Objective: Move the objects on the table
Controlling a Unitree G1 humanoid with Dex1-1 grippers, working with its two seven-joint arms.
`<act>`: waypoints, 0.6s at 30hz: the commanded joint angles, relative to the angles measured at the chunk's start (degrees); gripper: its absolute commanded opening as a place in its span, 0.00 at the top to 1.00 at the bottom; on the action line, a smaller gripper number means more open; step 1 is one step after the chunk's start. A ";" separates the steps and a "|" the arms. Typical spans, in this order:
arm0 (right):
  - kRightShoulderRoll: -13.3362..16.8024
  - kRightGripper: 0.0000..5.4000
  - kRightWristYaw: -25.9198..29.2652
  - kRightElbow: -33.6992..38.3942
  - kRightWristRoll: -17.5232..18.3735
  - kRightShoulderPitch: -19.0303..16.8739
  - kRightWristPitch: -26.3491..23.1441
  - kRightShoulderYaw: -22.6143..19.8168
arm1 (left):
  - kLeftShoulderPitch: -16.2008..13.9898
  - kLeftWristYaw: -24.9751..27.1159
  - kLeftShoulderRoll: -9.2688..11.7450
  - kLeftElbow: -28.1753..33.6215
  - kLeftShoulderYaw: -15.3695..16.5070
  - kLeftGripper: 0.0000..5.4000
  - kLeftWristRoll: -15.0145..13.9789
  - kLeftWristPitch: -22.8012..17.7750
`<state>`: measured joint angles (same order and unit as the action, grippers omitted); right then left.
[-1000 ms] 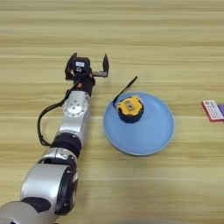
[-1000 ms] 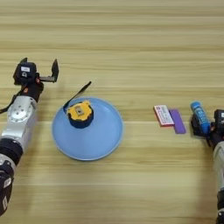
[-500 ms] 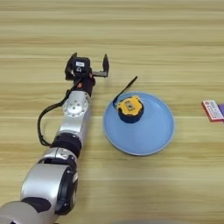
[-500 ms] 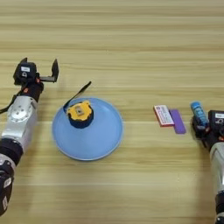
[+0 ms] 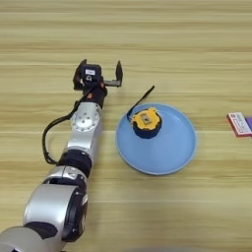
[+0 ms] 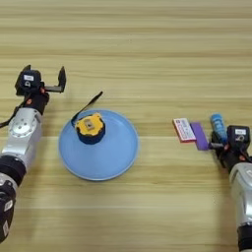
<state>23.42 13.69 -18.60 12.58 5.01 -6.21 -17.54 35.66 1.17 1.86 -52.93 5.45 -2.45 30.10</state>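
Left arm [image 5: 81, 142]: built of silver-grey rounded segments joined by black rings; a round silver disc with a small centre screw is seen on the forearm.
Cable [image 5: 49, 140]: a black loop is carried along the outer side of the left arm.
Left gripper [image 5: 101, 78]: black, with a small white label on top.
Right arm [image 6: 242, 189]: silver-grey shell, black wrist.
Right gripper [image 6: 231, 140]: black, marked with a small white label.

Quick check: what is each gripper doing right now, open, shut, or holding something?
Left gripper: jaws open, empty, up-left of the plate.
Right gripper: at the blue tube; jaw state, and whether it holds the tube, cannot be told.
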 commanded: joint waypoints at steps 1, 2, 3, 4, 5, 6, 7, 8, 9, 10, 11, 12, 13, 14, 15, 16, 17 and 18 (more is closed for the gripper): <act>-0.54 0.74 -0.11 1.71 0.44 -0.78 -1.47 -0.36 | 1.42 -0.35 0.10 -0.45 -0.09 0.00 0.63 0.24; -0.60 0.74 -0.16 1.99 0.47 -0.84 -1.55 -0.42 | 1.41 -0.35 0.10 -0.43 -0.09 0.00 0.62 0.25; -0.65 0.74 -0.23 2.37 0.51 -0.91 -1.65 -0.49 | 1.40 -0.34 0.10 -0.41 -0.08 0.00 0.60 0.25; -0.69 0.74 -0.38 3.10 0.57 -1.04 -1.76 -0.63 | 1.38 -0.32 0.10 -0.38 -0.07 0.00 0.58 0.25; -0.71 0.74 -0.45 3.96 0.65 -1.22 -1.89 -0.76 | 1.38 -0.28 0.11 -0.35 -0.05 0.00 0.55 0.24; -0.74 0.74 -0.54 4.96 0.69 -1.46 -2.02 -0.85 | 1.37 -0.11 0.10 -0.31 -0.03 0.00 0.44 0.25; -0.78 0.74 -0.61 6.18 0.73 -1.70 -2.17 -0.92 | 1.35 0.27 0.04 -0.19 0.04 0.00 0.18 0.22; -0.88 0.74 -0.69 7.70 0.77 -2.01 -2.34 -0.91 | 1.31 0.99 -0.09 0.03 0.05 0.00 -0.20 0.17; -1.09 0.74 -0.70 9.37 0.79 -2.35 -2.54 -0.75 | 1.22 2.16 -0.41 0.41 0.12 0.00 -0.94 -0.06; -1.34 0.74 -0.73 10.96 0.80 -2.66 -2.86 -0.52 | 1.10 3.52 -0.86 0.86 0.30 0.00 -1.95 -0.49; -1.76 0.74 -0.71 13.10 0.76 -3.07 -3.23 -0.02 | 0.87 5.30 -1.49 1.64 0.42 0.00 -3.15 -1.01; -2.15 0.74 -0.68 14.92 0.74 -3.42 -3.59 0.49 | 0.63 7.00 -2.10 2.41 0.58 0.00 -4.36 -1.52; -2.53 0.74 -0.71 16.74 0.71 -3.76 -4.00 1.03 | 0.33 8.73 -2.66 3.36 0.60 0.00 -5.55 -2.05; -2.84 0.74 -0.72 18.35 0.66 -4.05 -4.40 1.54 | 0.01 10.35 -3.13 4.33 0.53 0.00 -6.50 -2.54; -3.11 0.74 -0.71 19.74 0.65 -4.29 -4.76 1.95 | -0.35 11.87 -3.59 5.33 0.50 0.00 -7.54 -3.25; -3.38 0.74 -0.65 21.19 0.61 -4.50 -5.08 2.46 | -0.76 13.63 -4.23 6.60 0.61 0.00 -9.03 -4.58; -3.62 0.74 -0.55 22.55 0.60 -4.70 -5.36 2.96 | -1.17 15.18 -4.80 7.87 0.69 0.00 -10.32 -5.91; -3.91 0.74 -0.46 23.93 0.56 -4.88 -5.67 3.52 | -1.67 16.83 -5.36 9.39 0.66 0.00 -11.68 -7.44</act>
<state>20.10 13.01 1.57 12.90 0.91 -10.43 -15.39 35.34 14.15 -2.09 -47.13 6.07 -10.74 26.59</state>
